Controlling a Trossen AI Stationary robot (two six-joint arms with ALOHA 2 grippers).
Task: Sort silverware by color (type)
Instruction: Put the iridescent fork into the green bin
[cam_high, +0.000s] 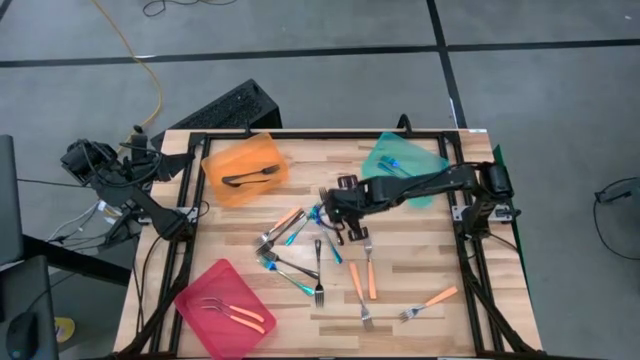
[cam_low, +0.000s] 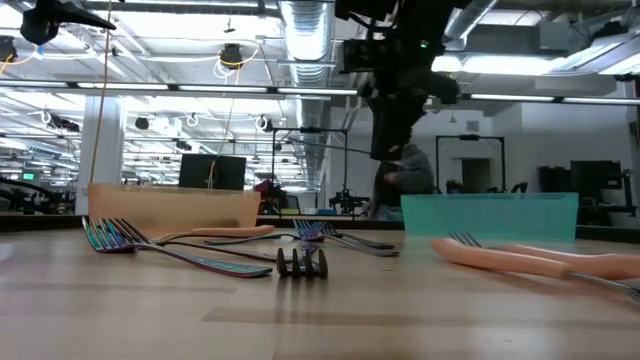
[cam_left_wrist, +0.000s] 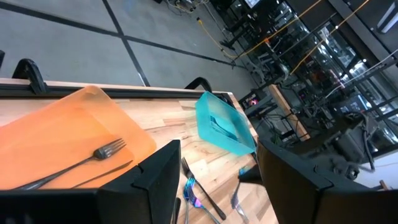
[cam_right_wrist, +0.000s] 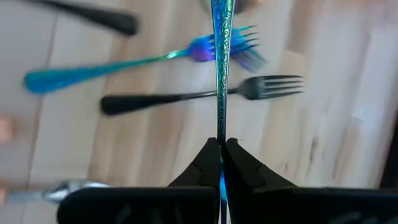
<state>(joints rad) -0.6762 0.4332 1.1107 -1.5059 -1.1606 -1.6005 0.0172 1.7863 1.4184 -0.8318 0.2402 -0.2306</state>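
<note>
My right gripper (cam_high: 328, 207) hangs over the table's middle, above a cluster of forks, and is shut on a blue fork (cam_right_wrist: 221, 74). Under it a bright blue fork (cam_right_wrist: 124, 65) and a dark fork (cam_right_wrist: 199, 96) lie flat on the wood. More orange-handled (cam_high: 357, 283), blue (cam_high: 285, 272) and dark (cam_high: 318, 262) forks are scattered on the near half. The orange tray (cam_high: 262, 152) holds dark forks (cam_high: 250, 178). The teal tray (cam_high: 425, 165) holds a blue fork (cam_high: 392, 163). The pink tray (cam_high: 200, 290) holds orange-handled forks (cam_high: 240, 315). My left gripper (cam_left_wrist: 217, 186) waits open at the table's left edge. My right gripper pinches the blue fork's iridescent handle (cam_right_wrist: 221, 127) between its two fingertips (cam_right_wrist: 208, 155), coming from above. The fork runs straight out from the fingertips. It is lifted clear of the table, above the forks lying there.
The three trays stand at the far left (orange), far right (teal) and near left (pink) of the table. An orange-handled fork (cam_high: 430, 301) lies near the near right corner. Bare wood shows along the right side and between the orange and teal trays.
</note>
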